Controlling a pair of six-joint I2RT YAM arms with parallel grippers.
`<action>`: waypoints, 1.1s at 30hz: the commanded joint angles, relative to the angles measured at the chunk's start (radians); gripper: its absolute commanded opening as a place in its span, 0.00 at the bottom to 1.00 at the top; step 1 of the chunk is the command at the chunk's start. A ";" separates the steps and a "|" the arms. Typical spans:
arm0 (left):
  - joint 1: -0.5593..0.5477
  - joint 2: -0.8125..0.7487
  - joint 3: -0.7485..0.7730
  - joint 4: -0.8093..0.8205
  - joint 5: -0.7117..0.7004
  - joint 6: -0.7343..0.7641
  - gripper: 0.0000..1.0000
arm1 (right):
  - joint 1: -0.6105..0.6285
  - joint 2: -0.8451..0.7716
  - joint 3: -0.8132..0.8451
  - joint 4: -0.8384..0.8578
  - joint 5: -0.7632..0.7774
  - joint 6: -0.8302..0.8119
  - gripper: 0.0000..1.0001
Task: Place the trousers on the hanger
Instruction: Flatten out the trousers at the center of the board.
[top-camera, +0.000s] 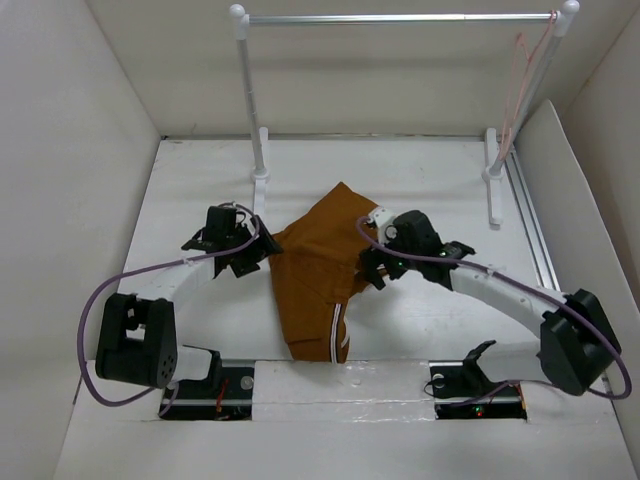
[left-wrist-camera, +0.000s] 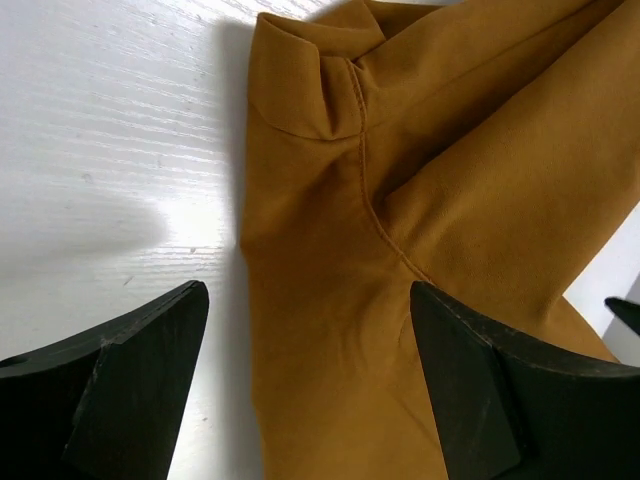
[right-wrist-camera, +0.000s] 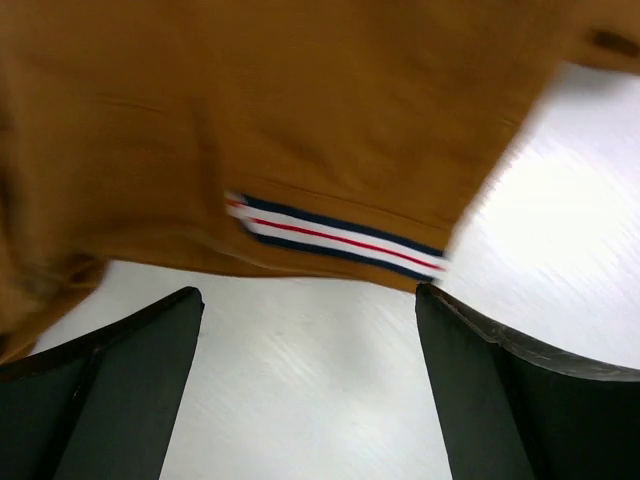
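Left gripper (top-camera: 243, 256) and right gripper (top-camera: 374, 268): jaws apart, empty.
Trousers (top-camera: 318, 270) lie bunched mid-frame, hanger (top-camera: 511, 95) upper right; pinching only one layer could let the cloth slip.

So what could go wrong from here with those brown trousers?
The trousers lie folded over themselves, so the open left gripper may pinch only one layer and lift them lopsided. The open right gripper sits mostly over bare table beside the striped trim, so it might close on nothing. The thin hanger hangs at the far right end of the rail; a nudge could knock it off.
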 joint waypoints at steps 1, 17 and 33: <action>0.005 -0.023 -0.029 0.104 0.051 -0.027 0.78 | -0.118 -0.113 -0.087 0.117 -0.027 0.070 0.92; 0.005 0.126 -0.021 0.242 0.054 -0.007 0.77 | -0.359 0.146 -0.209 0.496 -0.420 0.198 0.79; -0.036 0.061 0.054 0.306 0.052 -0.105 0.00 | -0.368 -0.087 -0.032 0.254 -0.390 0.211 0.00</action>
